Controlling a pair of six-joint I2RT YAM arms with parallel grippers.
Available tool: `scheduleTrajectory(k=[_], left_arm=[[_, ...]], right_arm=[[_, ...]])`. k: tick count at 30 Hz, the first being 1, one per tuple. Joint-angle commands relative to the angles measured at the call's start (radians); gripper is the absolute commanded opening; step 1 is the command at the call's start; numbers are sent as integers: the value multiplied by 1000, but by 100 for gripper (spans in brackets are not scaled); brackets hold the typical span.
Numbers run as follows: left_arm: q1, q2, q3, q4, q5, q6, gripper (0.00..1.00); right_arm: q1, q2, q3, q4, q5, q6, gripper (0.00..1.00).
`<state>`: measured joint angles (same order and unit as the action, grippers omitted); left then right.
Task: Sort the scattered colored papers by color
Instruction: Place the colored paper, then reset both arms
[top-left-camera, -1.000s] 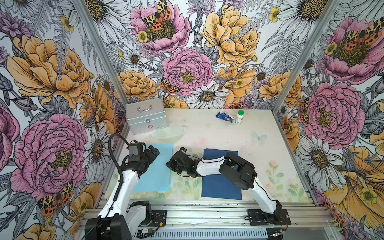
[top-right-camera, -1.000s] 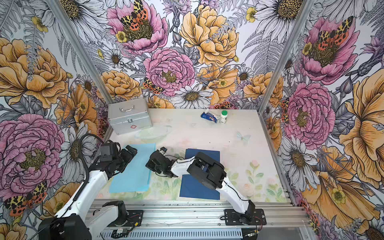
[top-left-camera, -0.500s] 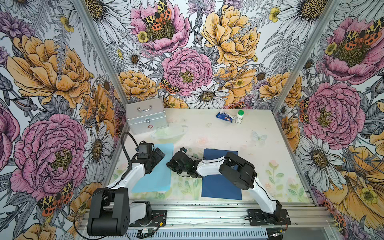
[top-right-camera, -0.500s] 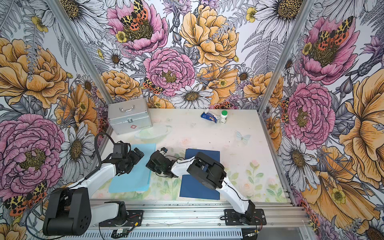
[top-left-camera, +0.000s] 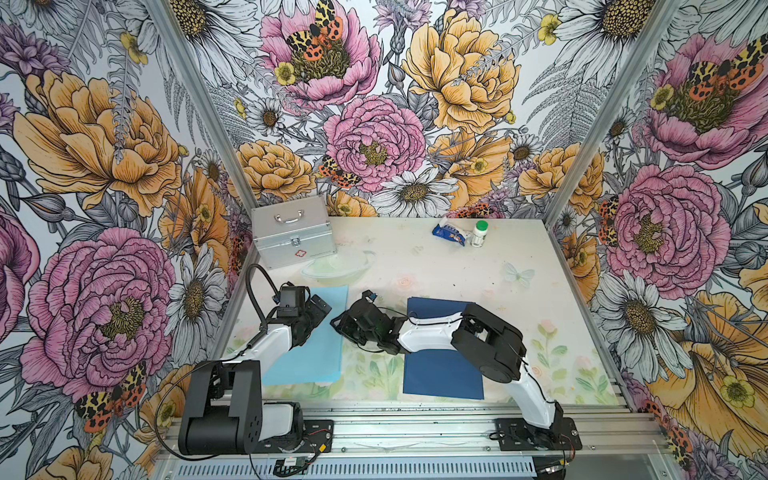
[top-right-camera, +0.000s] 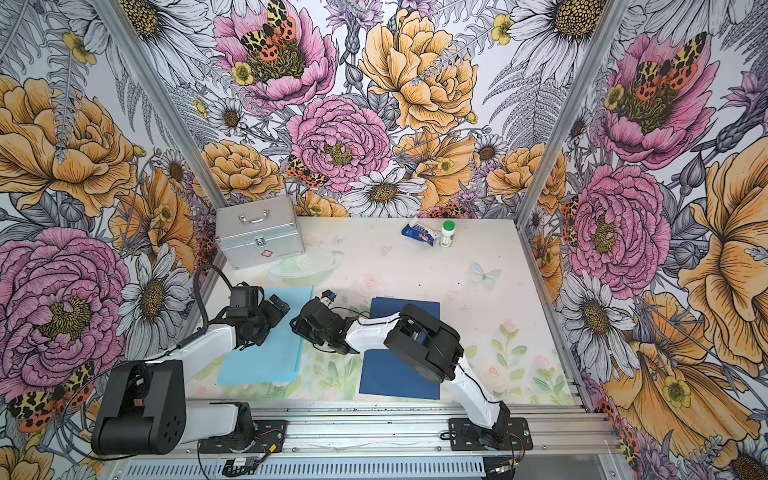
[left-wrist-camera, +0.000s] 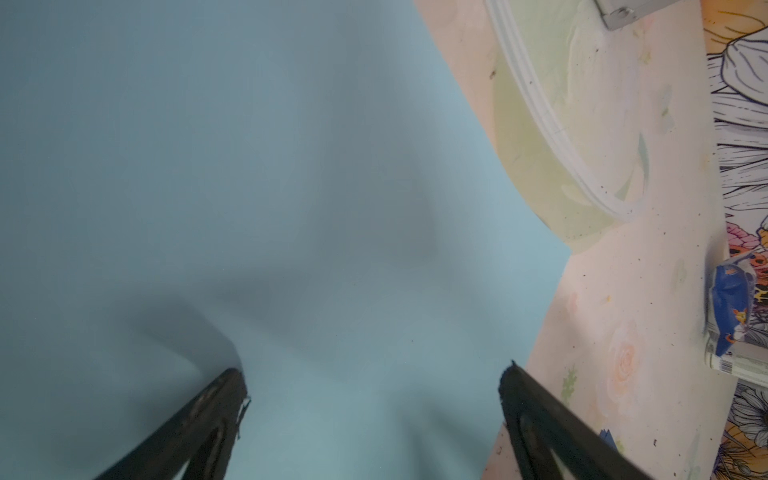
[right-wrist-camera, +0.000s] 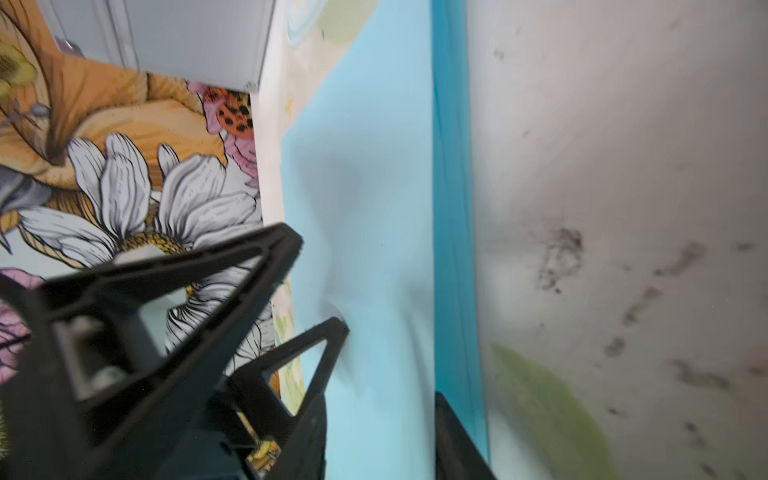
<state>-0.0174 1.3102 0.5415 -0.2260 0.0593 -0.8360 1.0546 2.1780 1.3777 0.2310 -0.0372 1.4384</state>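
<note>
The light blue paper (top-left-camera: 316, 353) lies flat at the front left of the tabletop (top-left-camera: 457, 274), and the dark navy paper (top-left-camera: 440, 374) lies to its right with a strip of bare surface between them. The left end effector (top-left-camera: 322, 309) hovers low over the far part of the light blue sheet with its jaws spread wide and nothing in them; the left wrist view shows the sheet filling the gap between its fingers (left-wrist-camera: 216, 407). The right arm reaches across the navy sheet, and the right end effector (top-left-camera: 338, 326) sits at the light blue sheet's right edge, jaws parted and released. At the back stand a metal case (top-left-camera: 291, 237), a crinkled packet (top-left-camera: 449, 235) and a green-capped bottle (top-left-camera: 480, 235)
</note>
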Motion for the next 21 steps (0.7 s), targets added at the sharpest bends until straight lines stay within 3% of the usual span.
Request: scheduleTrajectory(k=[1,8,11,14,17,21], left_arm=[[-4,-8,-29,-1,7,-9,98],[-10,-105,21,-62,12,3,98],[-20,-152,115,-129,-8,55,98],[-23,-164,235,-191,-39,137,98],[-20,-128,359,-229,-73,224,98],[-19,-52,481,-229,-99,368,98]], right_arm=[[1,-148,-30,-89,104,-75,51],[-103,-365,-189,-227,136,-159,66],[-214,-469,-239,-322,92,-344,76],[-349,-562,-218,-531,83,-568,81],[-455,-669,-211,-675,181,-746,87],[-530,-793,-271,-706,480,-938,94]])
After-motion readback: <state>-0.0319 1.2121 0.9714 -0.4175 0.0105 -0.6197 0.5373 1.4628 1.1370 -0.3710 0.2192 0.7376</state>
